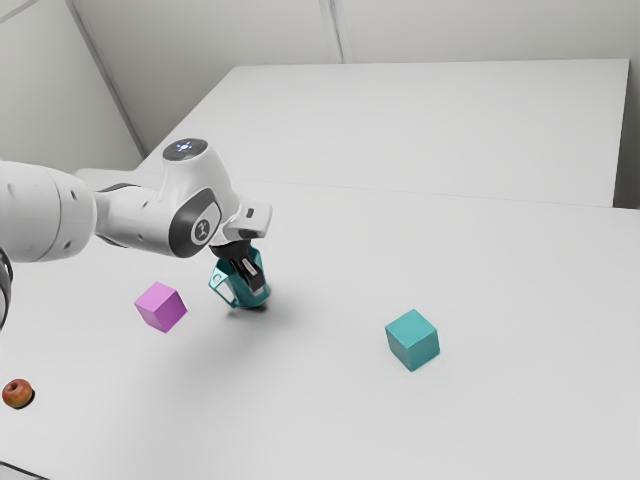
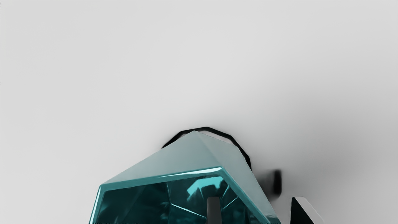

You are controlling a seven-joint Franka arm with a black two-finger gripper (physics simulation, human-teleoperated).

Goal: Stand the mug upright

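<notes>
Mug point(image 2: 174, 165): teal, faceted, below the arm's hand on the table point(image 1: 520, 300); its mouth faces the hand and its narrower base lies toward the tabletop. It looks to lean somewhat in the exterior view; whether the base rests flat cannot be told.
Gripper point(image 2: 256, 200): fingers apart, one inside the mouth, the other outside the wall; a gap shows on each side of the wall, so neither appears to press on it.
Step in hand: judged to be work at the rim, which fits either a wall about to be gripped for righting or one just let go after it.
Next move: depends on how the base sits; in either case, sideways travel of the straddling fingers could catch the wall and tip the mug.
Pink cube point(image 1: 161, 307): near the mug, toward the exterior view's left.
Teal cube point(image 1: 412, 340): well apart, toward the exterior view's right.
Apple point(image 1: 17, 393): near the exterior view's left edge.
Markings: a round emblem point(image 1: 202, 231) and a small bluish symbol point(image 1: 185, 148) on the arm; no legible words, and no label seen on the mug.
</notes>
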